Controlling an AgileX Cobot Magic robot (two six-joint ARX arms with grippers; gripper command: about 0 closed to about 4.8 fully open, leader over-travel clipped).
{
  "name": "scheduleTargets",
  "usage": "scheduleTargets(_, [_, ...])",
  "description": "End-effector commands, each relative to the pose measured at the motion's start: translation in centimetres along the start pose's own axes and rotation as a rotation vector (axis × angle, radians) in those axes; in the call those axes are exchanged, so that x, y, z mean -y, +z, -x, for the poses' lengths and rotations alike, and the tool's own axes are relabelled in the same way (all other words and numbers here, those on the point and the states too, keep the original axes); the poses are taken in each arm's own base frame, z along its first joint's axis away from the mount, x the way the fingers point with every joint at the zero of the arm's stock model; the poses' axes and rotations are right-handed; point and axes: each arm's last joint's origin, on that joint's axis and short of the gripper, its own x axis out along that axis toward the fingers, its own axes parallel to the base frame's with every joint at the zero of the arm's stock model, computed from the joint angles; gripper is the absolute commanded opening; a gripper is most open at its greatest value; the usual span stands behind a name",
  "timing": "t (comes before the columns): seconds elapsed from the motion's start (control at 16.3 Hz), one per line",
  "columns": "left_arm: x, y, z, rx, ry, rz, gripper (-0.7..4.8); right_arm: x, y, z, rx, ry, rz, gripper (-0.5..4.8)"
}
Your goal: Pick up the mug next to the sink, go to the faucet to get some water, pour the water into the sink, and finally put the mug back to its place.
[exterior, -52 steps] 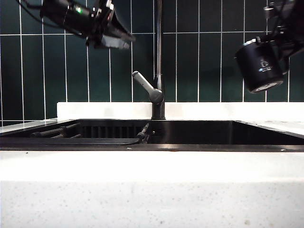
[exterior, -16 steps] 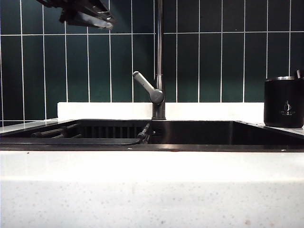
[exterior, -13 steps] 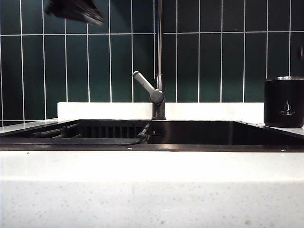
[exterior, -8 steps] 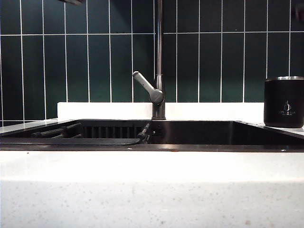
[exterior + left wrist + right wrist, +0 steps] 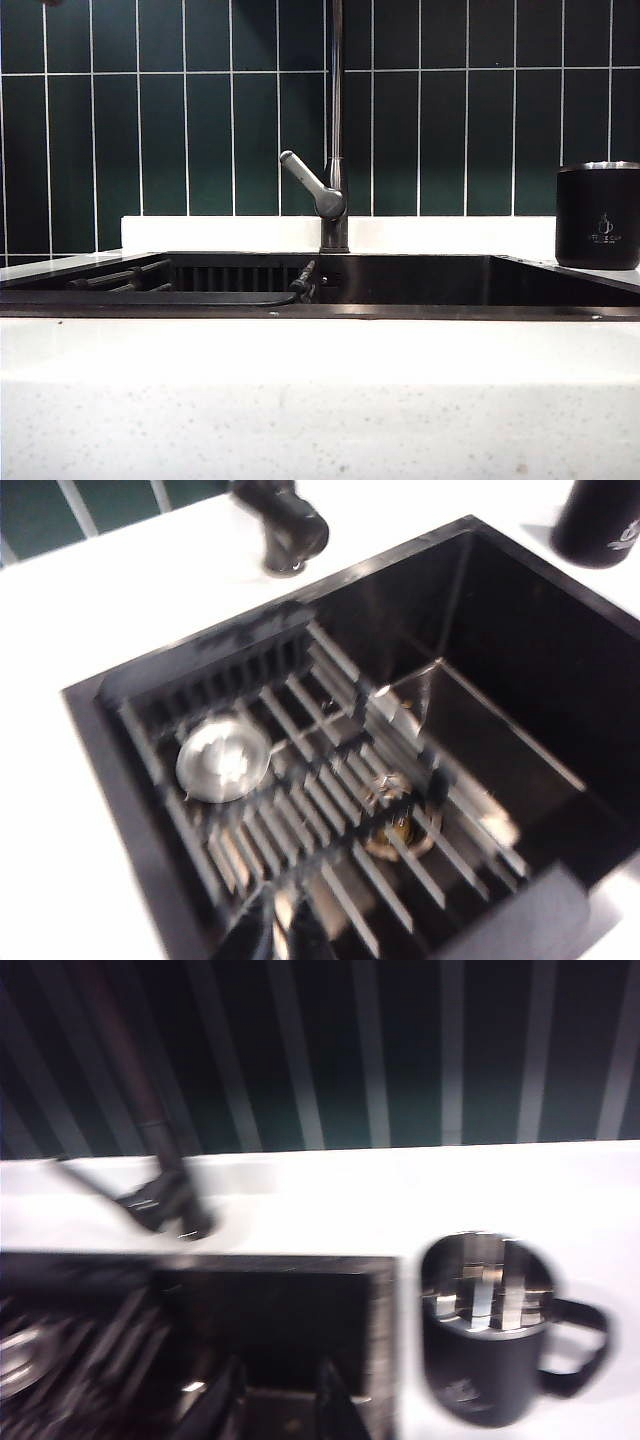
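Left wrist view: the left end effector (image 5: 281, 932) hangs over the sink (image 5: 520, 670), fingers nearly together, holding nothing. The right end effector (image 5: 268, 1392) is parted and empty above the basin. The mug (image 5: 597, 216) stands upright on the worktop (image 5: 300, 350), far right of the exterior frame, well apart from the faucet (image 5: 333, 130).

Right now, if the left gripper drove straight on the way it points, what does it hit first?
Probably the faucet or the wall behind the sink: the left gripper points more level than down, out over the rack. Depth is blurred.

black mug (image 5: 598, 220), black sink (image 5: 420, 280), green tiles (image 5: 460, 110)
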Motion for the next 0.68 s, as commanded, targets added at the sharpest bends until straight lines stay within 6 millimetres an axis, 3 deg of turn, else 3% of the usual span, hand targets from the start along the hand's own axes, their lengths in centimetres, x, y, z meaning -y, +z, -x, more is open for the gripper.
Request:
scheduleTargets(0.06, [1.3, -3.1, 2.2, 0.050, 0.033, 0.074, 0.16, -0.7, -0.2, 2.1, -0.039, 0.060, 0.011, 1.02])
scheduleTargets(0.25, [2.0, -5.4, 3.6, 0.076, 0.097, 0.088, 0.16, -0.7, -0.5, 3.7, -0.066, 0.077, 0.025, 1.02])
scheduleTargets(0.43, [2.8, -7.6, 4.8, 0.115, 0.118, 0.157, 0.17, -0.1, -0.7, 6.8, -0.051, 0.078, 0.022, 1.03])
scheduleTargets(0.68, [3.0, -9.1, 4.2, 0.093, 0.108, 0.207, 0.18, 0.8, -2.3, 9.5, -0.039, 0.054, 0.047, 1.03])
